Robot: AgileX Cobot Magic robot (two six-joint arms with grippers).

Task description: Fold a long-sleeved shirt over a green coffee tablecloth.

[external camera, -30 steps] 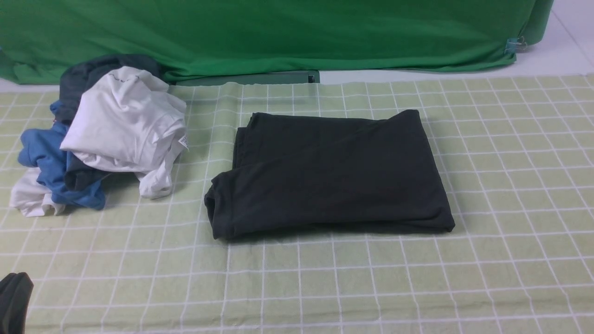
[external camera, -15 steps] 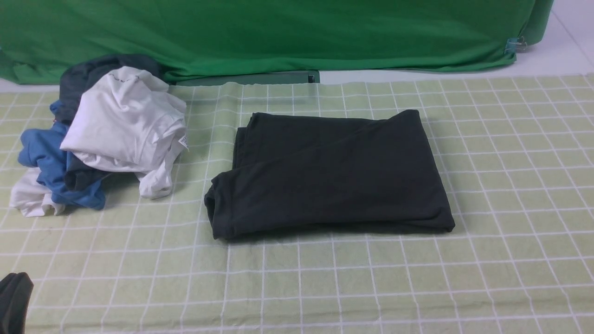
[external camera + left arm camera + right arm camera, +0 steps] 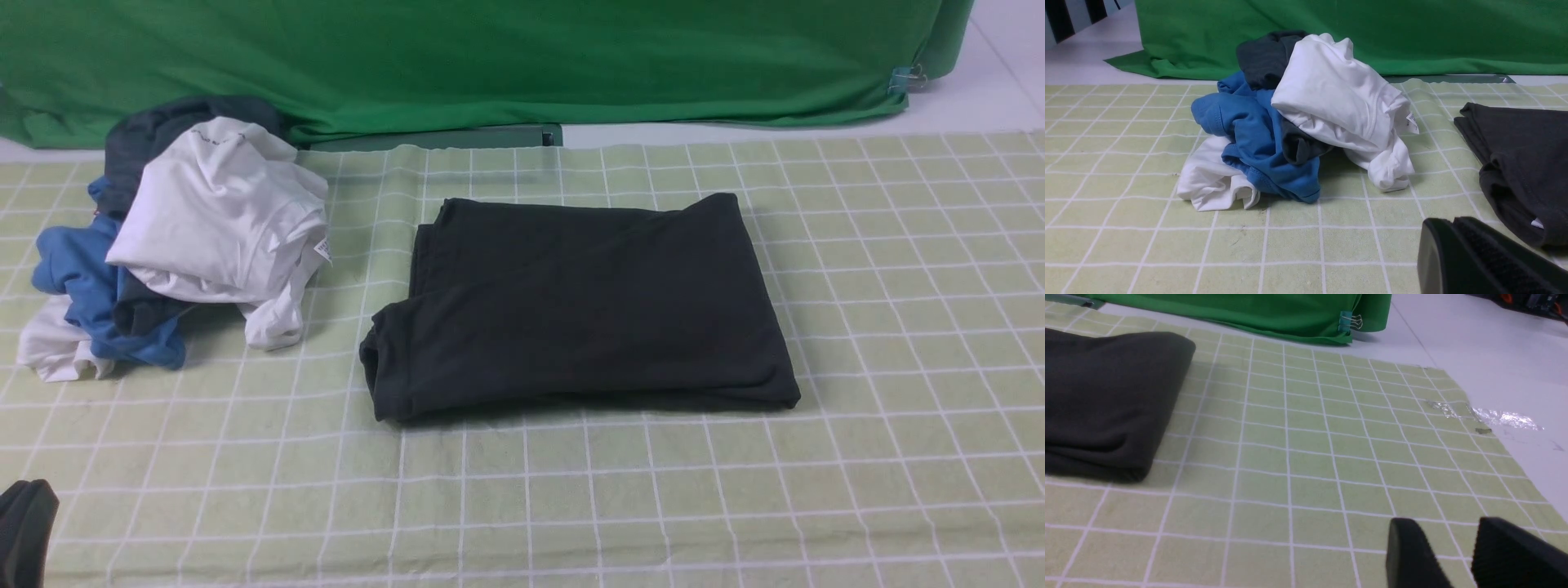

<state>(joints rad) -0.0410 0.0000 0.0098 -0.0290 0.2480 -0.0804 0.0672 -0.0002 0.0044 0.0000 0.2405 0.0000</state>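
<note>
A white tabletop point(image 3: 980, 106) carries the green coffee tablecloth point(image 3: 898, 286), a pale yellow-green cloth ruled in white squares, with a plain bright green backdrop point(image 3: 490, 57) draped along its far edge and pinned by a binder clip point(image 3: 904, 79). We see the long-sleeved shirt point(image 3: 580, 306) lying folded into a compact black rectangle near the middle of the cloth, free of both tools. To its left, well apart from it, sits a heap of other garments: a white shirt point(image 3: 220, 220) on top, a blue garment point(image 3: 82, 278) beneath and a dark grey one point(image 3: 155, 131) behind.

The left tool point(image 3: 1478, 257) appears in the left wrist view near the shirt's folded corner point(image 3: 1515, 179), without touching it. We see dark finger surfaces lying close together with nothing between them, and they are closed. In the front view only a dark tip shows at the lower left corner point(image 3: 24, 531).

The right tool point(image 3: 1461, 555) hovers over bare cloth to the right of the shirt point(image 3: 1106, 400), its two fingers point(image 3: 1412, 555) parted by a narrow gap and empty. A patch of clear tape point(image 3: 1502, 416) fixes the cloth's edge to the tabletop.
</note>
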